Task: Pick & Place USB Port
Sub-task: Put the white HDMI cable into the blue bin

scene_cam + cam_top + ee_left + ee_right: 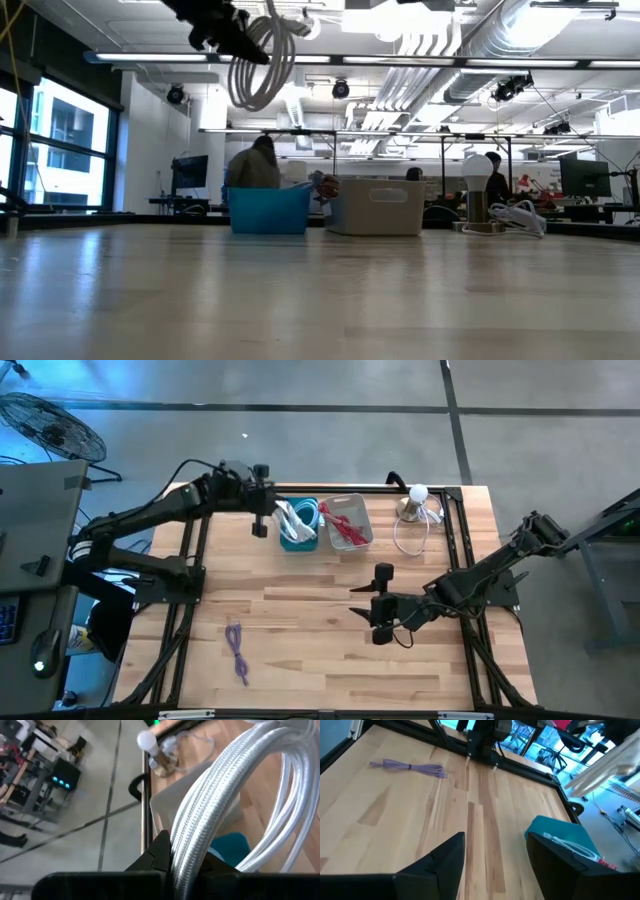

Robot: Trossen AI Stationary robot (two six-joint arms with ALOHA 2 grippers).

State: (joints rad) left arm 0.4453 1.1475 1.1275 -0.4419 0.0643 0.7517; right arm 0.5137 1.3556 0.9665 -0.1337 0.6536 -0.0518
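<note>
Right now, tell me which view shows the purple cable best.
The right wrist view: the purple cable lies bundled on bare table, unobstructed. The high view shows it small, near the front left. The low and left wrist views miss it.

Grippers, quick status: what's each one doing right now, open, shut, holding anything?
Left gripper: shut on the coiled white cable, held above the blue bin.
Right gripper: open, empty, over bare table.

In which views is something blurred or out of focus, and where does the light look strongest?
Left wrist view: the white braided cable held in the left gripper is sharp, the floor behind soft. Right wrist view: the right gripper fingers are dark and soft-edged; the purple cable is clear. Low view: bright ceiling lights, near table blurred. High view: even light.
</note>
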